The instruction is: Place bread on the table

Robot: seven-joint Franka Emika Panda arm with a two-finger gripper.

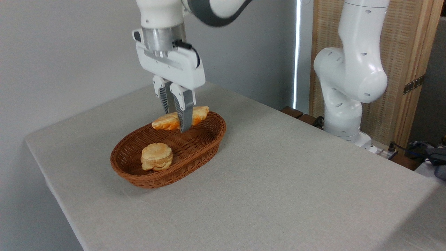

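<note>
Inspection found the task partly done. The bread (180, 119) had been gripped and appeared to be raised within the wicker basket (205, 144), level with or slightly above the rim at the far end; whether any part still rested on the weave could not be told. It had not been carried clear of the basket, and nothing had been set on the counter (278, 181). Remaining, in my judgement: lower the loaf into the basket and release.

The claw (177, 120) pointed straight down, its two fingers drawn close together across the middle of the loaf, one in front and one behind. The loaf lay roughly level, its pointed ends projecting to either side of the fingers, the right end over the far rim.

A small round bun (156, 157) sat on the basket floor at the near end, well apart from the claw and untouched.
</note>
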